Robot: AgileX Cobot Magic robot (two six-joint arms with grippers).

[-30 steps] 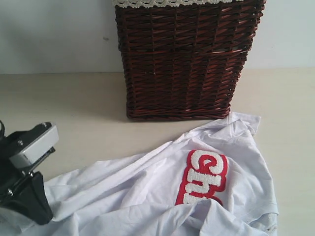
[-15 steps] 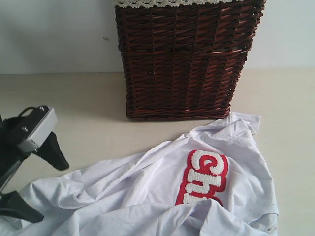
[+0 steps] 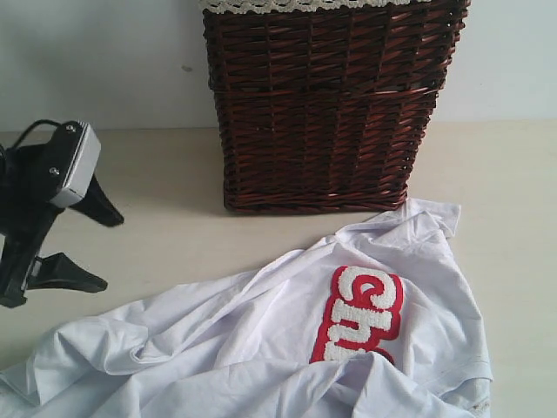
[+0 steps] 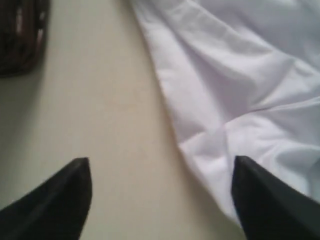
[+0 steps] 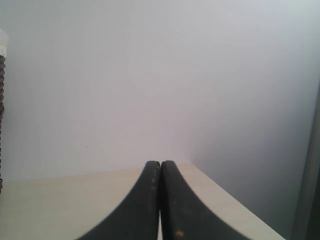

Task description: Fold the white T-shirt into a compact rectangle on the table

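Observation:
The white T-shirt lies crumpled across the front of the table, its red patch with white lettering facing up. My left gripper hangs open above the table at the left, clear of the cloth, nothing between its fingers. In the left wrist view the shirt's edge runs past one black fingertip, with bare table between the two tips of the left gripper. My right gripper is shut and empty, pointing at the wall over a table corner; it does not show in the exterior view.
A tall dark brown wicker basket with cream lace trim stands at the back centre, close behind the shirt's collar end. The pale wall runs behind the table. The table's far edge and corner show in the right wrist view.
My left gripper opened and let go of the shirt's left end, then rose and drew back toward the wall. The released cloth settled on the table. The right gripper stayed shut.

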